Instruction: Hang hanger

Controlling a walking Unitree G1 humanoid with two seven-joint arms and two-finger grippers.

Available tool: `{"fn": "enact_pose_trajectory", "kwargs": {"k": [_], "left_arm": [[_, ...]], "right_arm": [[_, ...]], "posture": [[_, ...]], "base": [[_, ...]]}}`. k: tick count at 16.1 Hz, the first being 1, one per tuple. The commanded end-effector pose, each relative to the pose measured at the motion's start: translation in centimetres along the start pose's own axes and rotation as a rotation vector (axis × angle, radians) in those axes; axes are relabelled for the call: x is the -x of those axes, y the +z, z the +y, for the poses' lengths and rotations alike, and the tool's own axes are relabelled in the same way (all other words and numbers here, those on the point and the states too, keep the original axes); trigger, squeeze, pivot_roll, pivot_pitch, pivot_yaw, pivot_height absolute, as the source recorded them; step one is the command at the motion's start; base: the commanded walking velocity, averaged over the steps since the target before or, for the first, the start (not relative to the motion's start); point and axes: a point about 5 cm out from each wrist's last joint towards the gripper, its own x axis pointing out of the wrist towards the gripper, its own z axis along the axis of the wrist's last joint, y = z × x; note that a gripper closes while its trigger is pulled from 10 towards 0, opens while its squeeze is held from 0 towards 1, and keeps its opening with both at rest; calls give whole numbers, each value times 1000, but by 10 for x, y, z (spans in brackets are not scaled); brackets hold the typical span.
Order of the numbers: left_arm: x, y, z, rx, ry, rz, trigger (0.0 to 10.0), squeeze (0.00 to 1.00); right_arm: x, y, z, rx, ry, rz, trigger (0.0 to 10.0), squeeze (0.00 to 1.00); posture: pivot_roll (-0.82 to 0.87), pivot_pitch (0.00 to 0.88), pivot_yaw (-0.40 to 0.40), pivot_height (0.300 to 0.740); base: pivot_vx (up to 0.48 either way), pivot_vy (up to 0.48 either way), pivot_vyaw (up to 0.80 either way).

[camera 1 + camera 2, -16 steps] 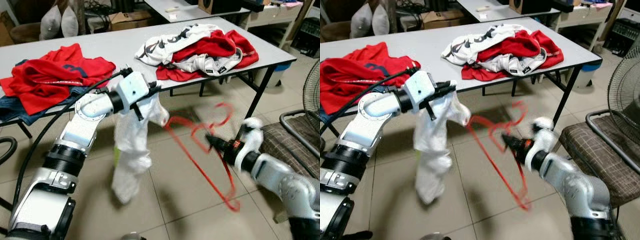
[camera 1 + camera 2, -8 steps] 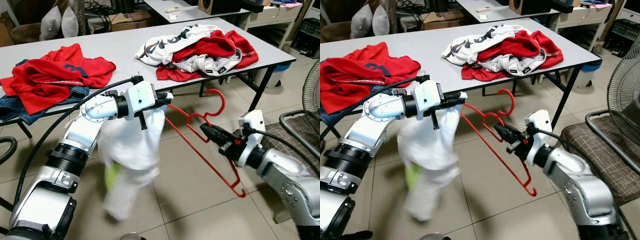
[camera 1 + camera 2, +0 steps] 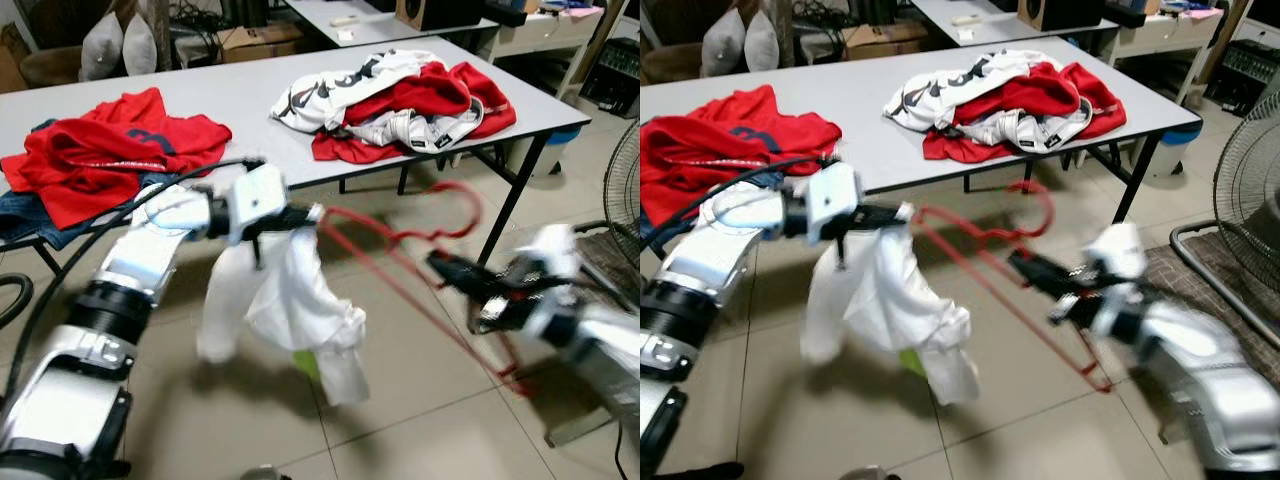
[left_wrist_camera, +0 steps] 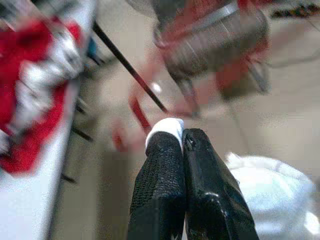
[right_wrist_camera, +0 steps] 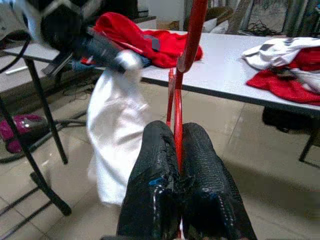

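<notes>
Left hand (image 3: 300, 213) pinching crumpled white cloth garment (image 3: 285, 305); right hand (image 5: 176, 167) clamped on thin red plastic hanger (image 3: 400, 250) above floor, near grey desk (image 3: 250, 100). Hold hanger tip beside garment, cloth loose.

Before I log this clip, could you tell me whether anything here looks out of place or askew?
The white garment hangs bunched from the left gripper, not spread on the red hanger, which the right gripper holds tilted beside it. Clothes lie in heaps on the table.
</notes>
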Motion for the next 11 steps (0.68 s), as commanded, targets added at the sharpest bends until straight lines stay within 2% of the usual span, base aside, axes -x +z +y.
{"fn": "enact_pose_trajectory", "kwargs": {"k": [1,2,6,8,9,10,11], "left_arm": [[2,-9,-2,23,-59,72,10000,0],[1,-19,-4,16,-92,145,10000,0],[-7,-21,-6,8,-197,177,10000,0],[-17,-35,-19,-19,-345,305,10000,0],[-18,-47,-12,-47,-243,431,10000,0],[-24,-51,2,-32,-26,503,10000,0],[-34,-46,11,40,162,476,10000,0]], "right_arm": [[6,-2,-3,3,14,20,10000,0],[13,-4,-2,11,40,55,10000,0],[19,-6,8,14,152,119,10000,0],[19,-18,3,42,131,202,10000,0],[20,-18,1,38,79,192,10000,0],[22,-19,1,33,4,180,10000,0],[25,-22,5,16,-54,173,10000,0]], "posture": [[-31,0,41,740],[-41,0,38,740],[-58,0,38,740],[-70,6,61,740],[-80,9,87,740],[-90,8,102,740],[-102,9,121,740]], "base": [[0,0,0],[0,0,0],[0,0,0],[0,0,0],[0,0,0],[0,0,0],[0,0,0]]}}
